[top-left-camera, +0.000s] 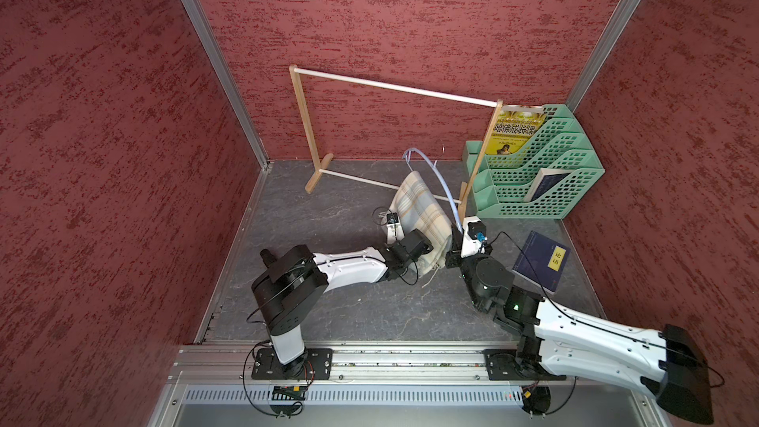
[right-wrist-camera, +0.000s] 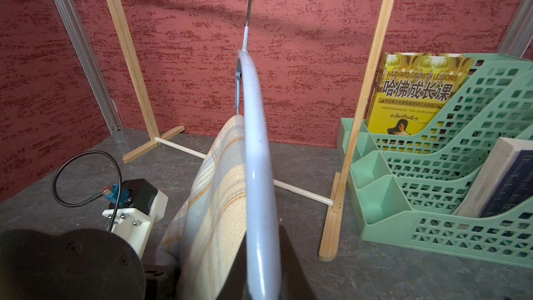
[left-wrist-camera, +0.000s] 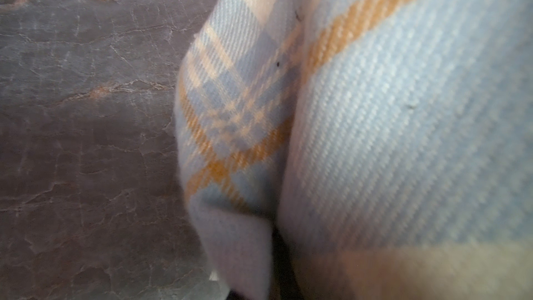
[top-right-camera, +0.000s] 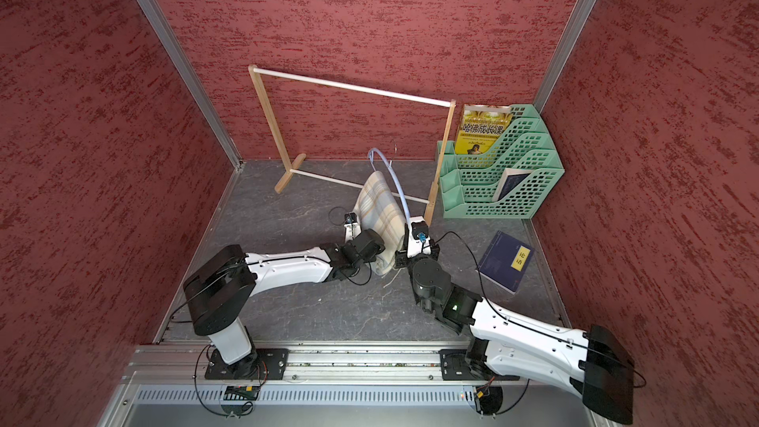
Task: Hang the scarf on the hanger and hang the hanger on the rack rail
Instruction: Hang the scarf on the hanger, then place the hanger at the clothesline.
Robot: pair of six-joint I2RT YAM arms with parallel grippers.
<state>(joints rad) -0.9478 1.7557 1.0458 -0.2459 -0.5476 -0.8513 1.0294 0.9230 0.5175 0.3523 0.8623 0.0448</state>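
Observation:
The pale blue hanger [top-left-camera: 441, 178] is held up off the floor, tilted, with its thin metal hook [right-wrist-camera: 249, 1] pointing toward the back wall. My right gripper [top-left-camera: 456, 238] is shut on the near end of the hanger [right-wrist-camera: 253, 139], a dark finger on each side. The plaid scarf [top-left-camera: 421, 211] is draped over the hanger and hangs on its left side. Fringe tassels [top-left-camera: 431, 277] trail at its near end. My left gripper [top-left-camera: 425, 246] sits at the near lower edge of the scarf [left-wrist-camera: 403, 111], shut on the cloth, its fingers hidden by folds.
A wooden rack with white rods [top-left-camera: 394, 86] stands just behind the hanger, one foot [right-wrist-camera: 328, 238] close to my right gripper. A green file organizer [top-left-camera: 542, 166] holding books fills the back right corner. A dark blue book [top-left-camera: 542, 260] lies on the floor at right. Red walls enclose three sides.

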